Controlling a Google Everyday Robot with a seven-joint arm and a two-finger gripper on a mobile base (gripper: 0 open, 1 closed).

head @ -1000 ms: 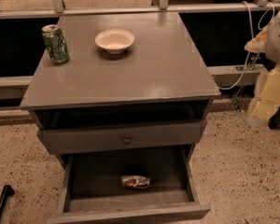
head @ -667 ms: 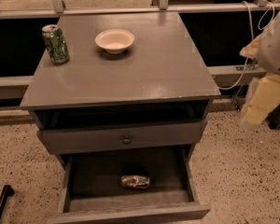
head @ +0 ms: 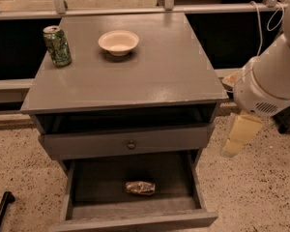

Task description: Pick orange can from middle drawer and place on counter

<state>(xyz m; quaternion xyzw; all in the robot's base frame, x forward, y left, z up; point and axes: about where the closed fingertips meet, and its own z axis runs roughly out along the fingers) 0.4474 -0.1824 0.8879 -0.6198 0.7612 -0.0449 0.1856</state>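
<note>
The orange can lies on its side on the dark floor of the open middle drawer, near the drawer's middle. The drawer is pulled out at the bottom of the grey cabinet. The counter is the cabinet's flat grey top. My gripper, pale yellow, hangs downward from the white arm to the right of the cabinet. It is a little higher than the counter, above and to the right of the can, and holds nothing that I can see.
A green patterned can stands at the counter's back left and a cream bowl sits at the back middle. A closed drawer front with a round knob sits above the open drawer. A black bar lies on the speckled floor at the lower left.
My arm has swung in from the right edge, leftward and lower, bringing the gripper closer to the cabinet's right side. The can, bowl and drawer have not moved.
</note>
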